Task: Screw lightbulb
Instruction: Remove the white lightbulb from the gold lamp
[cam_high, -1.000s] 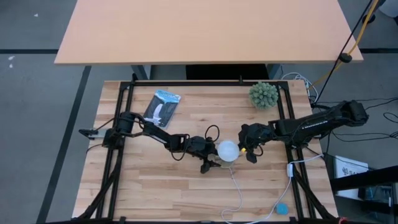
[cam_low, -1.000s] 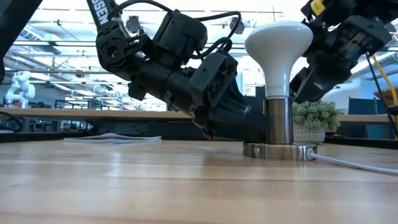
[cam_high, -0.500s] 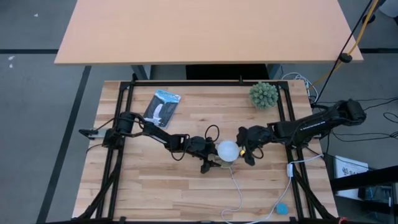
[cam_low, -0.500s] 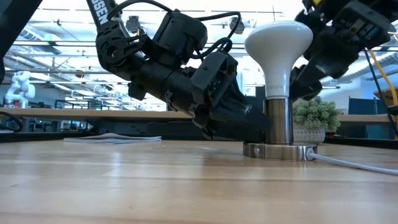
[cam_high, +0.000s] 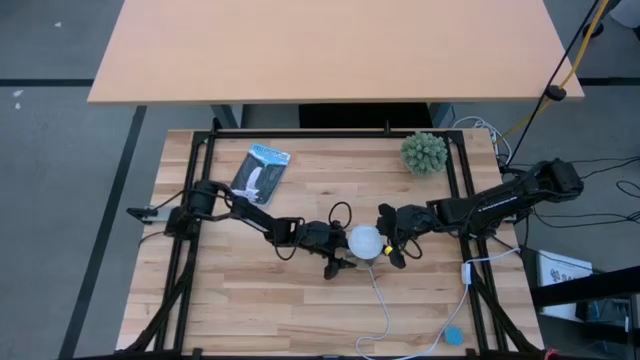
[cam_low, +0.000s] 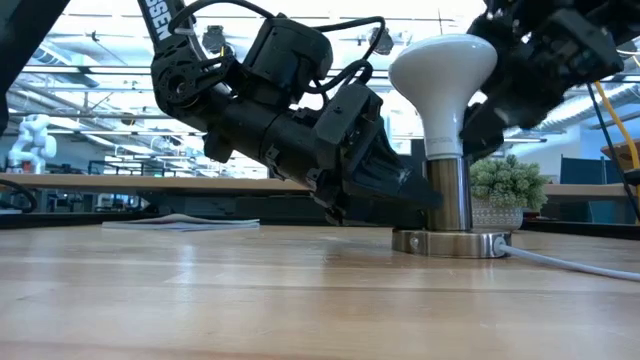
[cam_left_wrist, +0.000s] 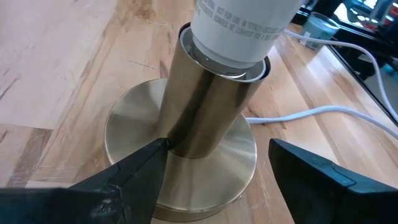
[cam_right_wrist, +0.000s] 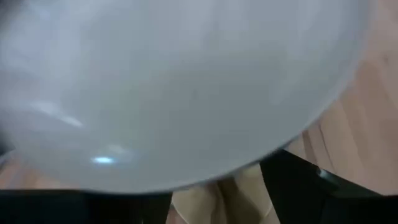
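The white lightbulb (cam_high: 365, 241) stands upright in a brass socket tube (cam_low: 448, 200) on a round brass base (cam_low: 450, 243), near the table's middle. My left gripper (cam_high: 345, 250) reaches in low from the table's left. It is open, with the tube (cam_left_wrist: 211, 112) between its fingers. My right gripper (cam_high: 388, 242) comes from the table's right at the height of the bulb's dome (cam_low: 443, 75). It is open, and the dome (cam_right_wrist: 186, 87) fills the space between and ahead of its fingers. My left gripper has the tip of one finger (cam_left_wrist: 146, 158) against the lower side of the socket tube (cam_left_wrist: 180, 140), slanting down from the table's left; the other finger (cam_left_wrist: 311, 171) stands apart from the tube. My right gripper is close around the dome, but I cannot tell whether its fingers touch it.
A spiky green plant (cam_high: 424, 152) stands at the far right and a blue-and-white packet (cam_high: 260, 172) lies at the far left. The socket's white cord (cam_high: 385, 310) runs toward the near edge, with a small teal thing (cam_high: 454, 336) by it. Another table (cam_high: 330, 50) stands beyond the far edge.
My right gripper has opened and moved toward the table's left, up to the lightbulb, so that the dome now sits between its spread fingers. The bulb and socket stand as before.
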